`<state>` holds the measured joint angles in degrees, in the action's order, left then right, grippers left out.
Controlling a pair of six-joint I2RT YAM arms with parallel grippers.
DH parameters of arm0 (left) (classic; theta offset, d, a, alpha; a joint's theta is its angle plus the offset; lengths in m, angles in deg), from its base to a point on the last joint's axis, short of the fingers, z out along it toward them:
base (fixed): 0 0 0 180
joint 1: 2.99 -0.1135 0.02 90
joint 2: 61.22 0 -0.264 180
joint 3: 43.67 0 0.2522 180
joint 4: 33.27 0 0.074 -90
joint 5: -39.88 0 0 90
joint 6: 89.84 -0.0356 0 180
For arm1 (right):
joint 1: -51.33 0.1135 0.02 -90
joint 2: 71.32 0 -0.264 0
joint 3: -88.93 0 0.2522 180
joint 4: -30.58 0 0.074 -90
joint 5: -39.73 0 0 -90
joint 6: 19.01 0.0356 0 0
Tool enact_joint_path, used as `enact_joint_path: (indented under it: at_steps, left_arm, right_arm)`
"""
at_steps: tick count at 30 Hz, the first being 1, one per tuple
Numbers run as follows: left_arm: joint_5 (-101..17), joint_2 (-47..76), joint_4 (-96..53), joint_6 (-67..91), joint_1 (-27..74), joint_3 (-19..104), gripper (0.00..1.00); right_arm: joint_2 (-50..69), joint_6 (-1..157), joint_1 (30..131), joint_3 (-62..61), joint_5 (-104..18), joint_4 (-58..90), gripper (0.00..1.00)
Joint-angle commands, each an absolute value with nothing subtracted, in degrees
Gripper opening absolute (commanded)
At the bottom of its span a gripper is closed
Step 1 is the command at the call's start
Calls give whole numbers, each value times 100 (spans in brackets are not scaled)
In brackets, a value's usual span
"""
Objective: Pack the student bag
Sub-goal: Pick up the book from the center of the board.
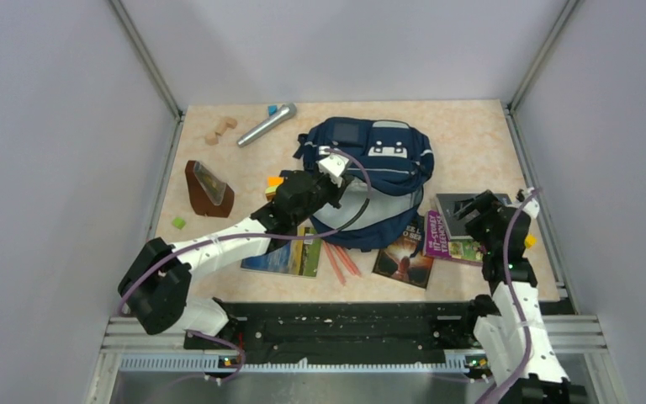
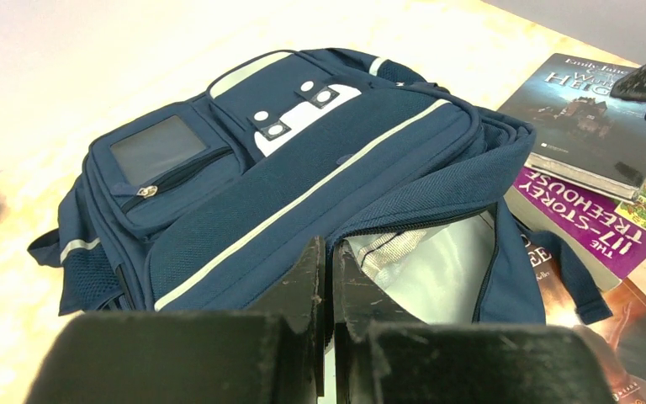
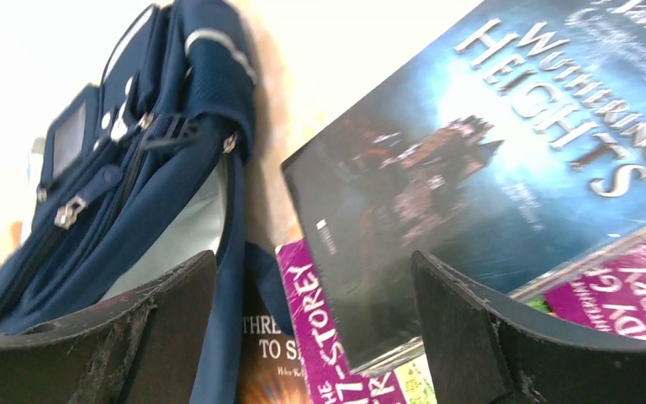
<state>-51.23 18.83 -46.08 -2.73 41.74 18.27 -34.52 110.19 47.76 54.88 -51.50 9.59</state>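
The student bag [image 1: 387, 160], navy with light grey stripes, lies flat mid-table, and its main zip gapes to show the grey lining [image 2: 437, 269]. My left gripper [image 2: 330, 248] is shut at the rim of that opening, with the blue fabric edge pinched between its tips; from above, the left gripper [image 1: 341, 187] is at the bag's left side. My right gripper [image 3: 313, 257] stands open, its jaws in the air above the Wuthering Heights book [image 3: 488, 160]. That book lies right of the bag, under the right gripper [image 1: 477, 210].
A purple Treehouse book [image 1: 447, 240] lies under the dark one, and an orange-brown book [image 1: 404, 261] sits near the front. A green book [image 1: 290, 257] and red pencils [image 1: 341, 261] lie under my left arm. A microphone [image 1: 267, 124], wooden blocks [image 1: 220, 129] and a brown wedge [image 1: 208, 187] stand far left.
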Motion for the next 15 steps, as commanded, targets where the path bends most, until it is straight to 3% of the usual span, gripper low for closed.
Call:
enact_joint_path:
  at_steps: [1,15]
  left_arm:
    - [-5066,1928,-5431,-69,4122,2140,0]
    - [-4853,1812,-5223,-56,4093,2200,0]
  right_arm:
    - [-3601,11540,3788,5557,-4150,799,84]
    - [-5459,13155,3562,6577,-4749,-219,80]
